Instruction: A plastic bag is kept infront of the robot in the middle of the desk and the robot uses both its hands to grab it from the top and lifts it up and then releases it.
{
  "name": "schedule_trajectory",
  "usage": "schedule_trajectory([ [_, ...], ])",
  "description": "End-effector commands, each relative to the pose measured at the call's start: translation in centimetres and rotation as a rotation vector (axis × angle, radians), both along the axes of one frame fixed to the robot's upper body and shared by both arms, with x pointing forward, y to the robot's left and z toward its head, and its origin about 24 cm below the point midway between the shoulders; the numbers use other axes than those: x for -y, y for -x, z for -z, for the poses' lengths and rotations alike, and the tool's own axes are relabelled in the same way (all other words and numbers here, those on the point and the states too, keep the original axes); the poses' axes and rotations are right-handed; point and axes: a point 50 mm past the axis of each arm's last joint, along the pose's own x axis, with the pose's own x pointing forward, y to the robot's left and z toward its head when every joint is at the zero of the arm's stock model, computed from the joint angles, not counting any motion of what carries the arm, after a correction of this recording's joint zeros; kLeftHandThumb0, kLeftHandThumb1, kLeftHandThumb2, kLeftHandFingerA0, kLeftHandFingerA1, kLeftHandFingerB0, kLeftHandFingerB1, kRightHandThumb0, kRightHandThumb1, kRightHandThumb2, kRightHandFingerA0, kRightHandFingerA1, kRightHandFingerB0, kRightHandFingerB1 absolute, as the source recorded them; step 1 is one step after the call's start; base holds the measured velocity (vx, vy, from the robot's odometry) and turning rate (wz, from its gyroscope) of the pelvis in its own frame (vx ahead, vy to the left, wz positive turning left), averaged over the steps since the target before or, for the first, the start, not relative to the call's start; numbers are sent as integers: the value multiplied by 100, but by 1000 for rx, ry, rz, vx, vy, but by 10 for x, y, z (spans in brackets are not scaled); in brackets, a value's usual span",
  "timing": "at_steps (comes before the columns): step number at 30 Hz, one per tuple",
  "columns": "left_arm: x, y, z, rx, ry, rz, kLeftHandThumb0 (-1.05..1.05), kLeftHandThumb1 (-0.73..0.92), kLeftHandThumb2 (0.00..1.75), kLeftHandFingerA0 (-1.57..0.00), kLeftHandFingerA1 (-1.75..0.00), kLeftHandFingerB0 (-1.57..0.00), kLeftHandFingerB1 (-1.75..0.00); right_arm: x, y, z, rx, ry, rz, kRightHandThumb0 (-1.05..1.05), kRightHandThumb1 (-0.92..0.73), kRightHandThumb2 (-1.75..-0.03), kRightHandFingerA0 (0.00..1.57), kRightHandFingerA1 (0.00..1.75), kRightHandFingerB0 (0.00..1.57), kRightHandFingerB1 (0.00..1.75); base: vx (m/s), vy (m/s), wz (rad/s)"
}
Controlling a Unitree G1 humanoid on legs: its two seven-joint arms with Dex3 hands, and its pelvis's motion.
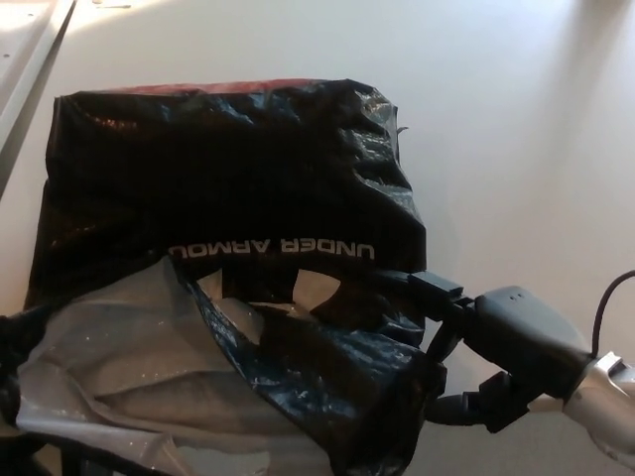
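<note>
A pale worktop (pixel 516 119) fills the view, with a light rail along its far left edge. The black bag (pixel 238 198) lies in the middle, lettering upside down, its mouth towards the near edge, long axis running near to far. The grey lining (pixel 109 387) is cut off at the near edge. The right hand (pixel 466 347) pinches the bag's near right rim. The left hand is hidden.

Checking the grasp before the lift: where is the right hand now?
In the head view the right hand is at lower right, its fingers on the bag's right top edge, just below the white lettering.
</note>
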Motion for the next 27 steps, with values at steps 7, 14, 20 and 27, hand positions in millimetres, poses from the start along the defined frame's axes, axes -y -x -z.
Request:
schedule_trajectory([
  [7,-2,4,5,-38,-8,7,-24,32,81,-108,-99,-3,-45,18,-6,11,-62,12,50,-59,-36,-70,90,65,8,23,0,0,0],
  [14,-3,5,5,-41,-18,5,-23,33,82,-109,-99,-3,-45,26,-8,13,-62,52,62,-55,-39,-68,99,68,4,26,0,0,0],
  [20,-4,5,5,-45,0,6,-22,33,81,-109,-99,-3,-45,31,-9,16,-77,75,82,-55,-35,-70,92,66,4,27,0,0,0],
  [27,-5,3,4,-46,-21,-1,-23,33,82,-109,-98,-2,-44,30,-7,19,-67,89,68,-57,-35,-69,93,64,7,23,0,0,0],
])
